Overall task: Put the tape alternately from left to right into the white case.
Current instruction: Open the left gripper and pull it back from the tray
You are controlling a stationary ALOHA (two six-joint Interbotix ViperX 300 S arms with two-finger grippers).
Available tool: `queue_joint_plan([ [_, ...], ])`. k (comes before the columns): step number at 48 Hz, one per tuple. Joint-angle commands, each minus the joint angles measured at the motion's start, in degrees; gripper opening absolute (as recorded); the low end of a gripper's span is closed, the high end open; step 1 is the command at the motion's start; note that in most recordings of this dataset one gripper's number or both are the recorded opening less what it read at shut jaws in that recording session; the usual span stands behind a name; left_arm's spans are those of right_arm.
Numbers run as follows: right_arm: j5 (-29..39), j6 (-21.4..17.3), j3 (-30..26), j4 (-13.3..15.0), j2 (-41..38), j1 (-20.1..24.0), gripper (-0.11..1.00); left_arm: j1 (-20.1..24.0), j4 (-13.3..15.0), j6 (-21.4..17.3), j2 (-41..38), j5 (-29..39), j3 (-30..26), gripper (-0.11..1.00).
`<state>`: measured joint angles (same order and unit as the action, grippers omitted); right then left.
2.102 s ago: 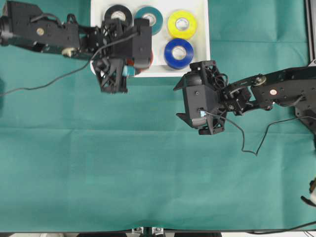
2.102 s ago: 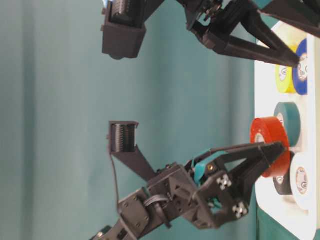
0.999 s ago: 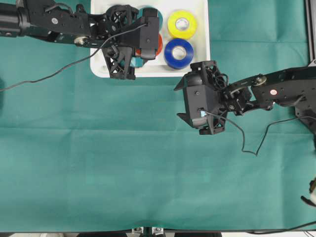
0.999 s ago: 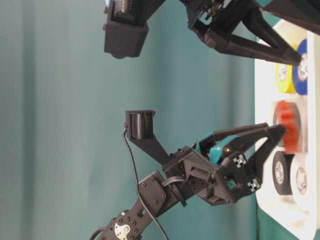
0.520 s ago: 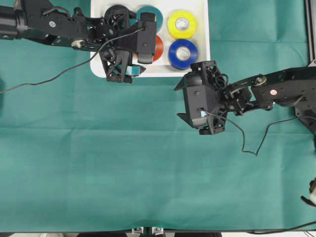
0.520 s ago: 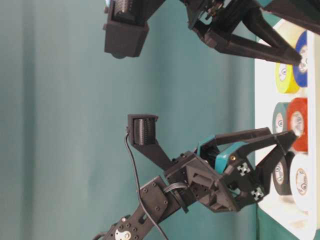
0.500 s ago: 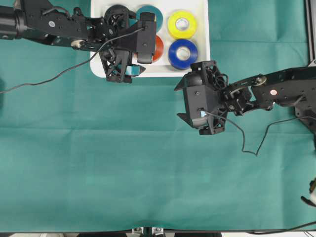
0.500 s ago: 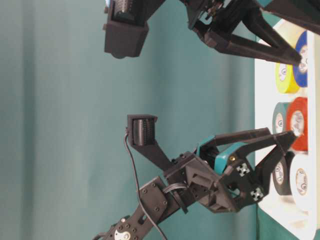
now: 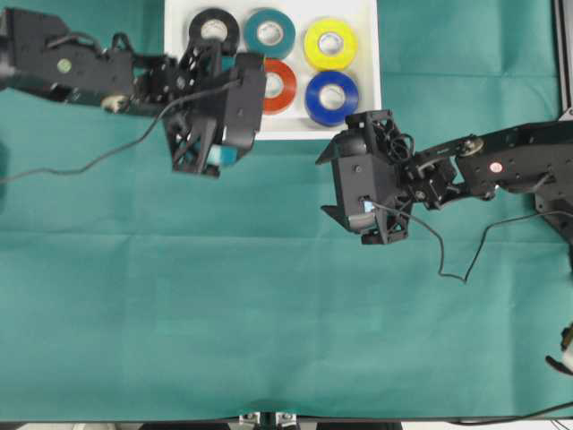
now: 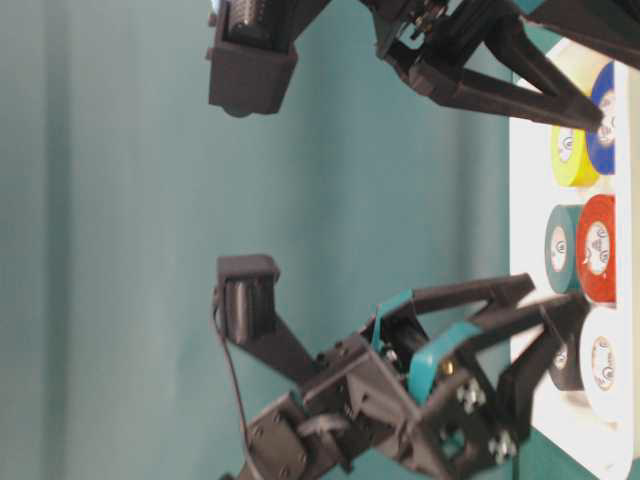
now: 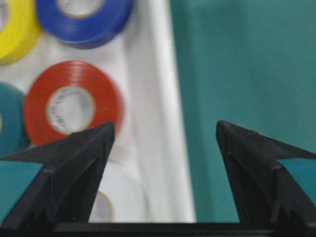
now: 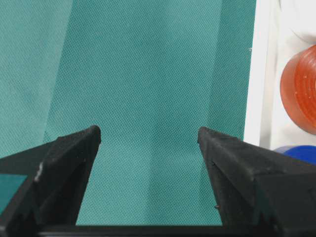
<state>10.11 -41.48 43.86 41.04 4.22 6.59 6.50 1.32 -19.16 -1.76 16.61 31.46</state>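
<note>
While I watch from the overhead view, the white case [image 9: 368,54] sits at the top edge of the desk [image 9: 269,313], a shallow white tray with a raised rim and rounded corners. I count five glossy rolls lying flat in it with pale cores facing up: black tape [image 9: 213,29], teal tape [image 9: 269,32] and yellow tape [image 9: 329,43] in the far row, red-orange tape [image 9: 276,86] and blue tape [image 9: 330,97] in the near row. A white tape [image 10: 600,364] roll shows in the table-level view, next to the black one, and my arm hides it from above. My left end effector [image 9: 199,148] hangs over the case's near left corner, jaws spread wide and holding nothing. My right end effector [image 9: 351,215] hovers over the green cloth just below the case, likewise spread and empty.
</note>
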Motion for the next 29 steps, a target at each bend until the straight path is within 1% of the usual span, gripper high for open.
queue_joint_plan([
  [1, -0.4, -0.1, -0.5, 0.2, 0.8, 0.1, 0.86, -1.5, 0.2, 0.4, 2.9, -0.2, 0.2, 0.88],
  [6, -0.4, 0.0, -0.6, 0.2, 0.8, 0.1, 0.86, -3.1, 0.3, 1.8, 3.7, -0.1, 0.9, 0.88],
  [18, -0.4, -0.1, -0.6, 0.1, 0.9, 0.1, 0.86, -6.9, 0.2, 7.6, 3.9, -0.2, 2.5, 0.88],
  [29, -0.9, -0.1, -0.4, 0.2, 0.9, 0.1, 0.86, -7.7, 0.2, 9.7, 4.2, -0.2, 3.9, 0.88],
])
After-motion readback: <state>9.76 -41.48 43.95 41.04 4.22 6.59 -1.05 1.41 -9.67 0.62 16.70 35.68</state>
